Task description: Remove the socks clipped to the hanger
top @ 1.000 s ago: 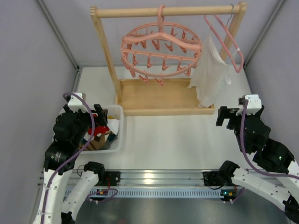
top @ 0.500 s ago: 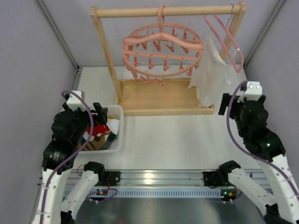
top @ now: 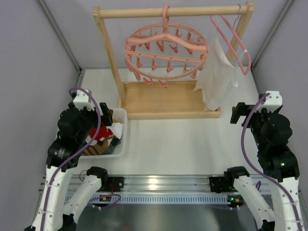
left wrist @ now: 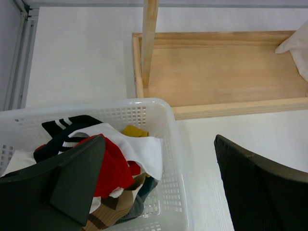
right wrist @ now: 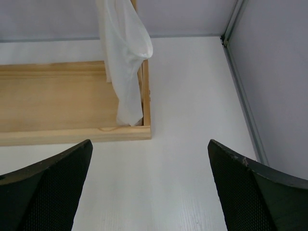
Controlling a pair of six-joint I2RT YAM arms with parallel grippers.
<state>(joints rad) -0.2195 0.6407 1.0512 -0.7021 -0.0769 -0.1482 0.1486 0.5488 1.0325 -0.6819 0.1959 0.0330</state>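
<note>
The salmon-pink ring hanger (top: 166,52) hangs by its hook from the wooden rack's top bar; I see no sock on its clips. The socks (top: 102,137) lie piled in a white basket (top: 121,144) at the left; in the left wrist view I see a red sock (left wrist: 113,166), a black one with white stripes (left wrist: 67,127), and white cloth (left wrist: 144,147). My left gripper (top: 104,117) (left wrist: 159,139) is open and empty over the basket's right part. My right gripper (top: 239,112) (right wrist: 149,143) is open and empty above bare table at the right.
The wooden rack (top: 108,53) stands on a wooden base tray (top: 163,101) (left wrist: 216,72) (right wrist: 53,103). A white garment (top: 215,79) (right wrist: 124,62) hangs from a plain pink coat hanger (top: 236,41) at the rack's right end. Grey walls close both sides.
My right arm has drawn back toward the right wall, gripper still open. My left arm shifted slightly by the basket. The ring hanger sways a little.
</note>
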